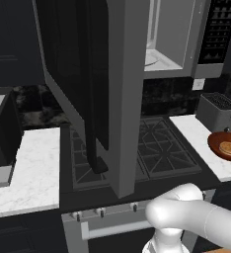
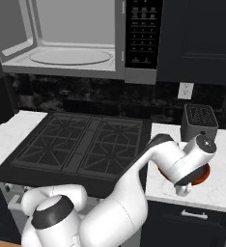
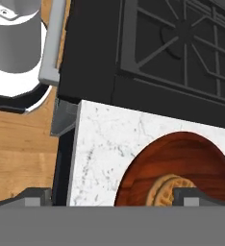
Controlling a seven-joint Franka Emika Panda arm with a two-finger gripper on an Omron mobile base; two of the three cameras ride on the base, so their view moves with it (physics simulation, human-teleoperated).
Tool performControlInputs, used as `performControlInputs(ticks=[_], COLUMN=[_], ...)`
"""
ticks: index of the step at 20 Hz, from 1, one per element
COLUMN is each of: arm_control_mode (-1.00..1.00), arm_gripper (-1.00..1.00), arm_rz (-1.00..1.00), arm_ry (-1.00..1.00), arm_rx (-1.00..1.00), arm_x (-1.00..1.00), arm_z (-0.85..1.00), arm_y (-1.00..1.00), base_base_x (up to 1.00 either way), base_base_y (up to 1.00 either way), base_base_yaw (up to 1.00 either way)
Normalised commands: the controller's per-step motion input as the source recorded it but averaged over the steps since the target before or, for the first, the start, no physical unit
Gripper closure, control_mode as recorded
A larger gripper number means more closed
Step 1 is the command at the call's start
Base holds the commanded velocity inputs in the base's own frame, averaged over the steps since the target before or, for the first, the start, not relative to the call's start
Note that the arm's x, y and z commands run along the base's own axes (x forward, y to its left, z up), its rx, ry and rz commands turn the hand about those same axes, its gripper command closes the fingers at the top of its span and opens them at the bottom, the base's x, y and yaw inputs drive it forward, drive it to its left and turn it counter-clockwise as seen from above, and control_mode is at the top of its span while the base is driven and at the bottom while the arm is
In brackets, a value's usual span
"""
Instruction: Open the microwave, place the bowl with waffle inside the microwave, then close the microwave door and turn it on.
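With the grey microwave door (image 1: 88, 89) swung wide, the released hand (image 3: 112, 198) hovers above the reddish-brown round bowl (image 3: 181, 166) on the white marble worktop (image 3: 105, 144); lower squarely, straddling one rim beside the golden waffle (image 3: 168, 191)

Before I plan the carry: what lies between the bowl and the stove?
In the hand view, bare white marble counter separates the bowl from the stove.
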Motion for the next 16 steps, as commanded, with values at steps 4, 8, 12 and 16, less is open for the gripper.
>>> performControlInputs(ticks=[4, 8, 12, 16], arm_control_mode=[-1.0, -1.0, -1.0, -1.0], arm_gripper=[-1.0, -1.0, -1.0, -1.0], arm_rz=[-0.03, 0.0, 0.0, 0.0], arm_ry=[0.0, 0.0, 0.0, 0.0], arm_rx=[0.0, 0.0, 0.0, 0.0], arm_x=[0.02, 0.01, 0.12, 0.17], arm_z=[-0.24, -0.21, -0.19, -0.21], arm_y=[-0.08, -0.08, -0.04, -0.03], base_base_x=[0.0, 0.0, 0.0, 0.0], base_base_y=[0.0, 0.0, 0.0, 0.0], base_base_yaw=[0.0, 0.0, 0.0, 0.0])
